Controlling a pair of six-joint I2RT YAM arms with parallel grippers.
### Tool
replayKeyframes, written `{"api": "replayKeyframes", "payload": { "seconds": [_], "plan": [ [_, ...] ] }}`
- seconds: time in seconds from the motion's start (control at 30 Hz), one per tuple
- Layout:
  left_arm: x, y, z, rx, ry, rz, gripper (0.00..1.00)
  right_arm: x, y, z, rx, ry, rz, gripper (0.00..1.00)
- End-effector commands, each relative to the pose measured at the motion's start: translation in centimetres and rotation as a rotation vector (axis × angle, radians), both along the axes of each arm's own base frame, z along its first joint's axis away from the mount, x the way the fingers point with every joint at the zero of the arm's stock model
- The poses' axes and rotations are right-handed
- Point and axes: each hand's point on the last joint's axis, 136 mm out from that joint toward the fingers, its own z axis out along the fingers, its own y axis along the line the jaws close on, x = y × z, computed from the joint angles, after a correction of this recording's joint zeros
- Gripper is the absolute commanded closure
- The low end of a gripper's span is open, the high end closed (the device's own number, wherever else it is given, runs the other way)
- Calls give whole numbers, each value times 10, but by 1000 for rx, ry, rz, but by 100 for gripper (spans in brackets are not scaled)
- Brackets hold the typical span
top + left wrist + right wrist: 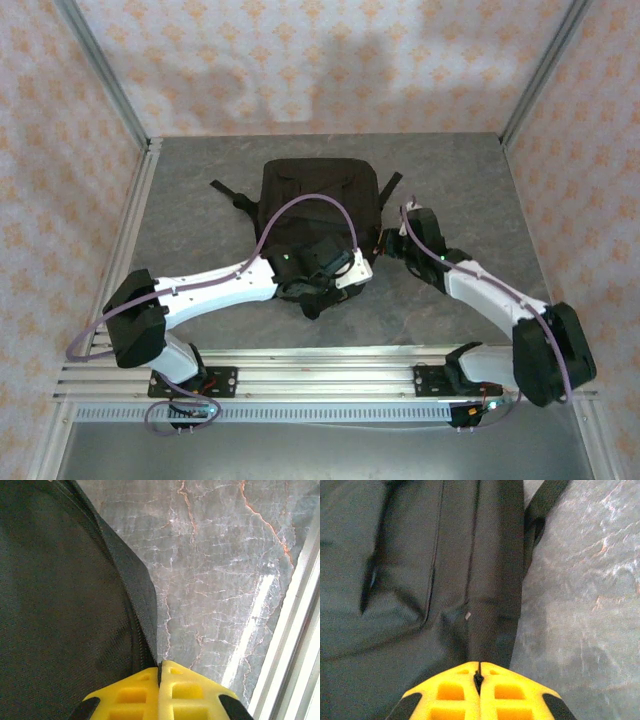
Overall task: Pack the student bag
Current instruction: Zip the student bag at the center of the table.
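The student bag (315,205), a black fabric backpack, lies flat in the middle of the table. My left gripper (312,290) is at the bag's near edge. In the left wrist view its yellow fingers (160,666) are shut, with the bag's zippered seam edge (145,630) running into the gap between the tips. My right gripper (388,243) is at the bag's right side. Its fingers (479,667) are shut with a sliver of black fabric pinched between them, and the bag's side panel (410,580) sits just ahead.
The grey marbled table (215,580) lies open to the right of the bag. Loose straps (228,192) stick out at the bag's far corners, one in the right wrist view (545,500). A metal rail (320,375) runs along the near edge.
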Motion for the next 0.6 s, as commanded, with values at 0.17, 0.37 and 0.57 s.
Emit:
{"api": "replayKeyframes", "payload": {
  "seconds": [0.17,0.37,0.57],
  "plan": [
    [-33,-6,-1,58,19,-119,100,67,-30,25,120,-93,-198,100],
    [-51,-22,0,48,53,-177,100,62,-32,28,127,-99,-199,100],
    [-65,-39,-3,48,81,-219,100,48,-36,33,119,-97,-199,99]
  ]
}}
